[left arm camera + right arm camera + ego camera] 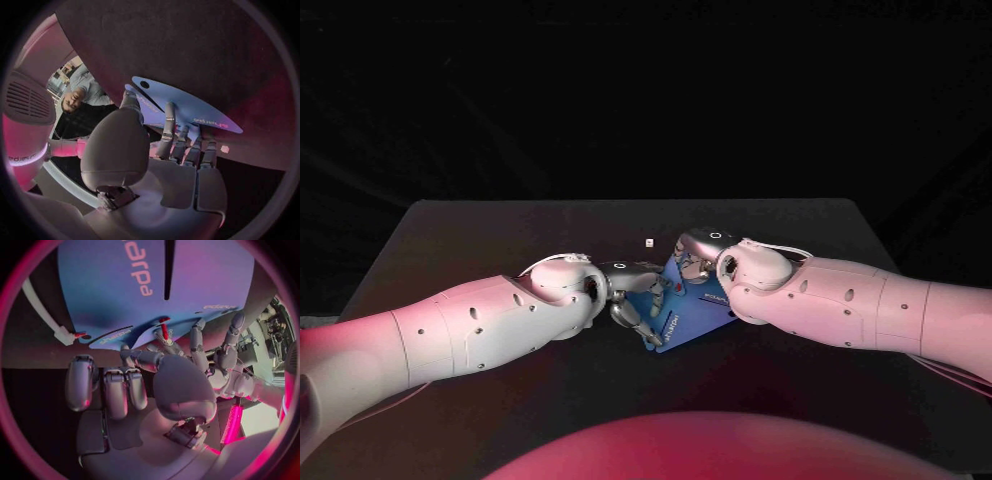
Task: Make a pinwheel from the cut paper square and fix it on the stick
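The blue cut paper square [692, 308] is held up above the black table [473, 230] between my two hands. My left hand [629, 290] touches a lifted corner flap [181, 107] of it, the thumb close to the flap's punched hole [145, 85]. My right hand [698, 252] sits over the paper's far side. In the right wrist view a thin red pin [164, 329] stands at its thumb and forefinger, against the paper's edge [125, 285], with the other fingers [115, 390] curled in. A white stick [40, 305] with a red-tipped end lies beside the paper.
A small white piece [651, 242] sits on the table just behind the hands. Bare black tabletop stretches to the far edge [632, 202] and to both sides of the arms.
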Action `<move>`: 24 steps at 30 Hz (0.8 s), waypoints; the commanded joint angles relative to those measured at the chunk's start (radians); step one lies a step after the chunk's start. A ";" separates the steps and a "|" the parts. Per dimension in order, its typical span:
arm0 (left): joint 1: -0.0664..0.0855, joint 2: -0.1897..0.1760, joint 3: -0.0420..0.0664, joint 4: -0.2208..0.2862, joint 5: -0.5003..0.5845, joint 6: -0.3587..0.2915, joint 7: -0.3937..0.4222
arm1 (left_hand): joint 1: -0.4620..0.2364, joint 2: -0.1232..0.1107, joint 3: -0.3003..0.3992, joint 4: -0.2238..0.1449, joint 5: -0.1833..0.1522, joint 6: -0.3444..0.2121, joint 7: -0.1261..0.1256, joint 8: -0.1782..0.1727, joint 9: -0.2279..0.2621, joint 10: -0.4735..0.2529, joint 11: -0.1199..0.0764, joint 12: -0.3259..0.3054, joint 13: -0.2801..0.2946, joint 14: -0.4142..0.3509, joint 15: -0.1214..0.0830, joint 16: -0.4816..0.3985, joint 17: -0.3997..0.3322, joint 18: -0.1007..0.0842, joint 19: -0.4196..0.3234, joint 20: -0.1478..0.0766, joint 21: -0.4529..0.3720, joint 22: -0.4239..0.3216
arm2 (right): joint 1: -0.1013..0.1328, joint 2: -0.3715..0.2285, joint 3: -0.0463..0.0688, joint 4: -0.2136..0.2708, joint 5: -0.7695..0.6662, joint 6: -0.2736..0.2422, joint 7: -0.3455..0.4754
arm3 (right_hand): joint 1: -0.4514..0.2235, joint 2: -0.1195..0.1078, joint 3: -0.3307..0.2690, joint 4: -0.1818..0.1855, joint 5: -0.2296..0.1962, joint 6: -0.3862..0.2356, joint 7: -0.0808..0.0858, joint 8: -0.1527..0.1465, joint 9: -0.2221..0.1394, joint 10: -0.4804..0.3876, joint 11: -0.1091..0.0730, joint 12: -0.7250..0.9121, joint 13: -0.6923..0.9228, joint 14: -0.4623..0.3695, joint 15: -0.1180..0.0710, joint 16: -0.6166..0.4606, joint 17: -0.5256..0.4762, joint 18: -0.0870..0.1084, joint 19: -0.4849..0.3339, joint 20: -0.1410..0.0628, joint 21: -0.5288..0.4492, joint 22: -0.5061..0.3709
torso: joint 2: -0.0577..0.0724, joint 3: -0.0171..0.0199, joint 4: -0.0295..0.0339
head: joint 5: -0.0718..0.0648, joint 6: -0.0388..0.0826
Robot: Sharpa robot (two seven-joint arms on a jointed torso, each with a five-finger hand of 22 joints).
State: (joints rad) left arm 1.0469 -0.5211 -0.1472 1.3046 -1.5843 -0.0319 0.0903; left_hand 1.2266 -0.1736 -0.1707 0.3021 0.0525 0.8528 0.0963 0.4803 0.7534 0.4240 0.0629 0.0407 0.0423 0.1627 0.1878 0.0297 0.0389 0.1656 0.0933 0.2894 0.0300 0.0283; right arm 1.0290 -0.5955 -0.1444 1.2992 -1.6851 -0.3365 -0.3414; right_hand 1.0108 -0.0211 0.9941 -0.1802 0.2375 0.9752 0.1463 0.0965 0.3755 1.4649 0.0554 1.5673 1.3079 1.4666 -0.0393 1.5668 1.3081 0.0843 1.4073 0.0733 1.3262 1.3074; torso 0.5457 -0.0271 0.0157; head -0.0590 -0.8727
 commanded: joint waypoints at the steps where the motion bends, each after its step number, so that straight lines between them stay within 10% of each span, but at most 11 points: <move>1: 0.001 0.002 0.000 0.001 -0.003 0.010 -0.008 | -0.003 0.010 0.006 0.000 -0.002 0.003 0.002 -0.002 -0.001 0.000 0.002 0.001 0.000 -0.006 -0.002 -0.004 -0.002 0.002 -0.005 -0.001 0.001 0.001 | 0.000 0.006 0.000 -0.001 -0.004 -0.002 0.014 | 0.000 0.003 0.006 0.004 -0.010 -0.005 0.002 -0.003 -0.002 0.106 0.007 0.003 0.263 0.104 0.008 0.004 0.263 -0.008 -0.001 0.001 -0.006 0.011 | 0.000 0.0004 -0.0008 | 0.001 0.000; 24: 0.001 -0.002 0.000 0.017 -0.023 -0.021 -0.047 | -0.009 -0.026 -0.021 0.001 0.000 0.019 -0.004 -0.012 -0.001 0.002 -0.005 0.001 0.000 -0.042 -0.010 -0.010 -0.009 -0.003 -0.008 -0.001 0.000 0.001 | 0.003 0.035 0.000 -0.030 0.001 0.014 0.028 | 0.001 0.006 0.007 0.005 -0.025 -0.004 0.002 -0.002 -0.003 0.106 0.007 0.003 0.263 0.104 0.009 0.004 0.263 -0.008 -0.002 0.002 -0.007 0.011 | 0.000 -0.0006 -0.0004 | 0.001 0.000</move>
State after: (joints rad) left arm 1.0471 -0.5237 -0.1473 1.3186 -1.5942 -0.0400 0.0599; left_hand 1.2145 -0.1912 -0.1877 0.3022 0.0525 0.8654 0.0911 0.4715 0.7534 0.4239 0.0629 0.0407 0.0423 0.1242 0.1781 0.0257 0.0307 0.1656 0.0933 0.2894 0.0300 0.0294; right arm 1.0312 -0.5623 -0.1443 1.2690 -1.6791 -0.3342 -0.3243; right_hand 1.0108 -0.0211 0.9965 -0.1778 0.2150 0.9753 0.1463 0.0964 0.3737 1.4649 0.0554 1.5673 1.3077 1.4666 -0.0393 1.5668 1.3079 0.0844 1.4073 0.0733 1.3262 1.3080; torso 0.5457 -0.0277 0.0164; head -0.0591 -0.8727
